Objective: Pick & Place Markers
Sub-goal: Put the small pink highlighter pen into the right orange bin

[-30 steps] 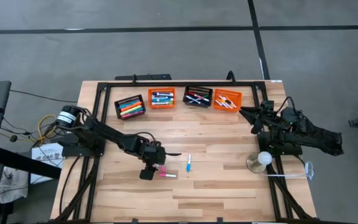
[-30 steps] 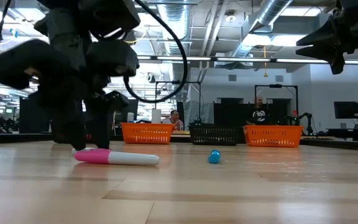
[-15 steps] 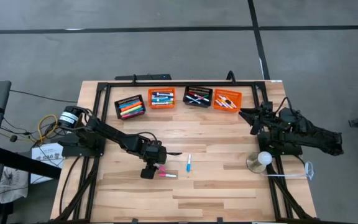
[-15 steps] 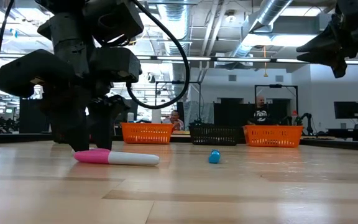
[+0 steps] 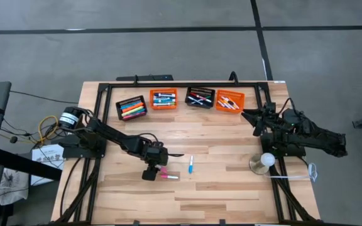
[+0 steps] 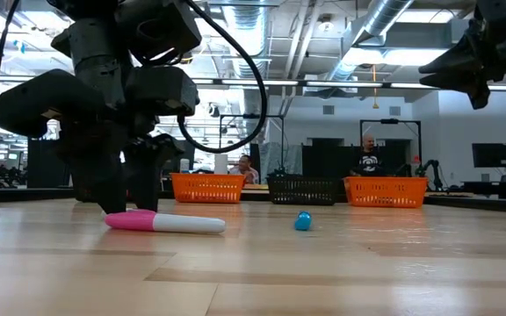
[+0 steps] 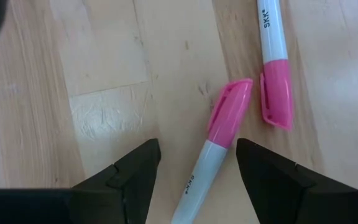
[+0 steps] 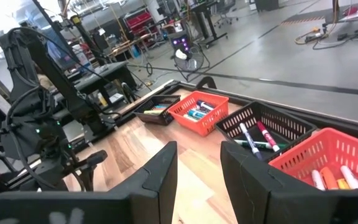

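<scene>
Two pink-capped markers lie flat on the wooden table. One (image 7: 219,155) runs between the fingers of my open left gripper (image 7: 197,144), which points down over it with a gap on each side. The other pink marker (image 7: 272,68) lies just beyond it. In the high view my left gripper (image 5: 151,172) is at mid-table, a pink marker (image 5: 170,177) shows beside it, and a blue marker (image 5: 191,164) lies to its right. My right gripper (image 8: 197,180) waits open and raised by the right edge (image 5: 250,116).
Along the far edge stand a black basket (image 5: 131,107), an orange basket (image 5: 164,99), another black basket (image 5: 200,97) and another orange basket (image 5: 230,101), all holding markers. A white ball on a round base (image 5: 264,162) sits near the right edge. People sit in the room beyond.
</scene>
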`<move>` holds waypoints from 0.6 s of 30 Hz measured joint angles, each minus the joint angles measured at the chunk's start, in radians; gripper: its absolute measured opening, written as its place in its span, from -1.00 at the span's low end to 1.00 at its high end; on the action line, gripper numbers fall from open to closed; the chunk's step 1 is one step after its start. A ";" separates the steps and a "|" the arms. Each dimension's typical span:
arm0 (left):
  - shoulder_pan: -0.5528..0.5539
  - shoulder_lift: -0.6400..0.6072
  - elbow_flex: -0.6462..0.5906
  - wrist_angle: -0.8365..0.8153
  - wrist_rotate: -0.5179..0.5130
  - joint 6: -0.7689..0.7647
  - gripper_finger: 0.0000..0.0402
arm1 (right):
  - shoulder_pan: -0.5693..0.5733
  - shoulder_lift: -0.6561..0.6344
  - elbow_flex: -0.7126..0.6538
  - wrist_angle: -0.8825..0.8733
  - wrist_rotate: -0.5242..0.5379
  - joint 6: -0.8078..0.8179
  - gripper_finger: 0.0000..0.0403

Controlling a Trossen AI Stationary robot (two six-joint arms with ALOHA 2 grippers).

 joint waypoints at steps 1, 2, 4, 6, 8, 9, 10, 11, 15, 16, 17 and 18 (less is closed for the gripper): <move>0.000 -0.004 -0.001 0.001 -0.004 0.000 0.10 | 0.000 0.000 0.000 0.002 0.000 -0.009 -0.44; 0.000 -0.009 -0.002 0.001 -0.012 -0.001 0.10 | 0.000 0.000 0.000 0.004 0.000 -0.015 -0.44; 0.000 -0.015 -0.004 0.004 -0.035 0.000 0.10 | 0.000 0.000 0.000 0.005 0.001 -0.017 -0.44; 0.003 -0.016 -0.004 0.009 -0.048 -0.002 0.10 | 0.000 0.000 0.000 0.010 0.000 -0.018 -0.44; 0.002 -0.015 -0.003 0.009 -0.047 -0.016 0.10 | 0.000 0.000 0.000 0.011 0.000 -0.023 -0.44; 0.000 -0.015 -0.003 0.009 -0.045 -0.018 0.10 | 0.000 0.000 0.000 0.011 0.000 -0.030 -0.44; 0.000 -0.015 -0.003 0.008 -0.044 -0.018 0.10 | 0.000 0.000 0.000 0.015 0.000 -0.033 -0.44; 0.000 -0.015 -0.003 0.009 -0.043 -0.019 0.10 | 0.000 0.000 0.000 0.021 0.000 -0.033 -0.44; 0.002 -0.015 -0.003 0.009 -0.045 -0.019 0.10 | 0.000 0.000 0.000 0.045 0.000 -0.036 -0.44; 0.001 -0.015 -0.003 0.009 -0.044 -0.019 0.10 | 0.000 0.000 0.000 0.059 0.000 -0.042 -0.44; 0.000 -0.015 -0.003 0.009 -0.044 -0.019 0.10 | 0.000 0.000 0.000 0.071 0.000 -0.050 -0.44; 0.000 -0.015 -0.003 0.009 -0.043 -0.019 0.10 | 0.000 0.000 0.000 0.083 -0.001 -0.056 -0.44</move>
